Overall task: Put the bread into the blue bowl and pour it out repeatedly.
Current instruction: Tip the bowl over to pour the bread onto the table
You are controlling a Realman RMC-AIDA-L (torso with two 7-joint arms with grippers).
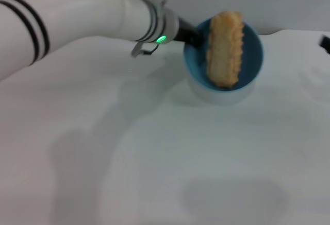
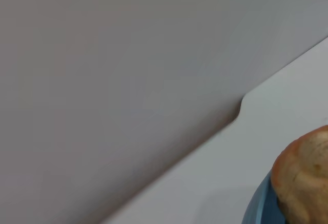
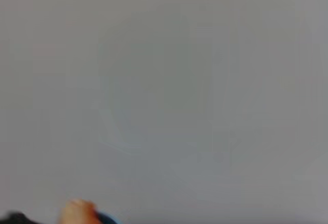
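Note:
The blue bowl (image 1: pixel 252 55) is tipped so that its opening faces me, with its pale outer wall showing below. The bread (image 1: pixel 225 47) lies lengthwise inside it, ridged orange-tan side up, one end poking past the far rim. My left gripper (image 1: pixel 192 35) reaches in from the left and is shut on the bowl's left rim. In the left wrist view one end of the bread (image 2: pixel 302 178) and a bit of the bowl's rim (image 2: pixel 261 206) show. The right wrist view catches the bread (image 3: pixel 77 211) and the bowl (image 3: pixel 105 218) at its edge. Only a dark tip of the right gripper (image 1: pixel 325 42) shows at the far right.
The white table (image 1: pixel 165 158) spreads wide in front of the bowl. Its far edge, with a notch (image 2: pixel 240 106), meets a grey wall behind the bowl.

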